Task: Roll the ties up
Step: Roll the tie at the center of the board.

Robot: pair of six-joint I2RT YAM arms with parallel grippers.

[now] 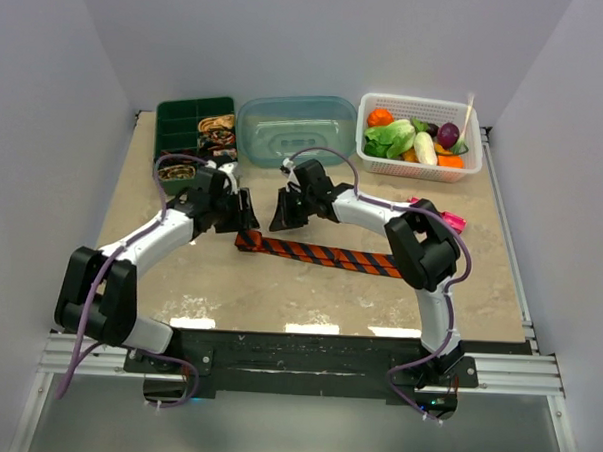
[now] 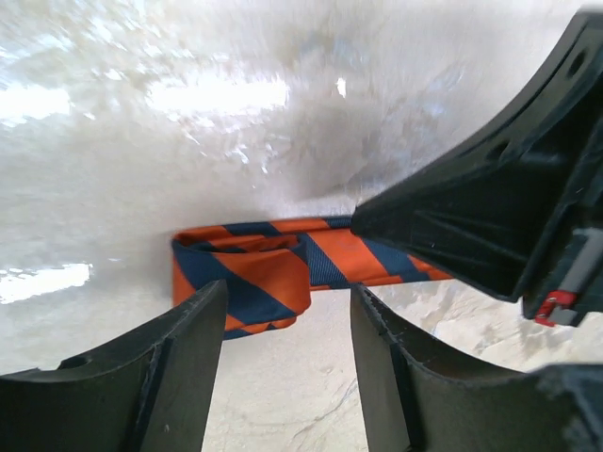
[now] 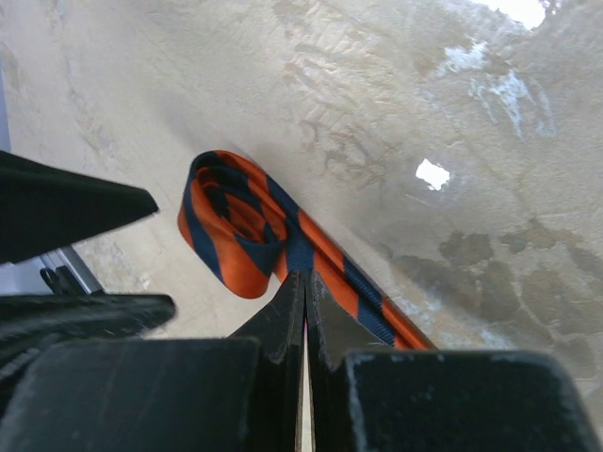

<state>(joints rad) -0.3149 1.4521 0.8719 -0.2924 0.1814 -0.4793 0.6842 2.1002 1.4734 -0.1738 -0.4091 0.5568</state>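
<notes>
Orange tie (image 1: pixel 320 254) across middle of table (image 1: pixel 278 295), end toward left edge folded into loose coil (image 2: pixel 240 278). Right gripper (image 3: pixel 306 278) closed, tips beside coil, not touching it. Left gripper (image 2: pixel 287 301) parted, empty, lined up on coil.

Orange tie's (image 1: pixel 320 254) end behind right arm (image 1: pixel 421 253)

Robotics test cell: plain white enclosure panels (image 1: pixel 46 125) surround the beige mottled tabletop (image 1: pixel 278 295); an extruded aluminium rail (image 1: pixel 505 373) carries the black arm mounts (image 1: pixel 170 360).
</notes>
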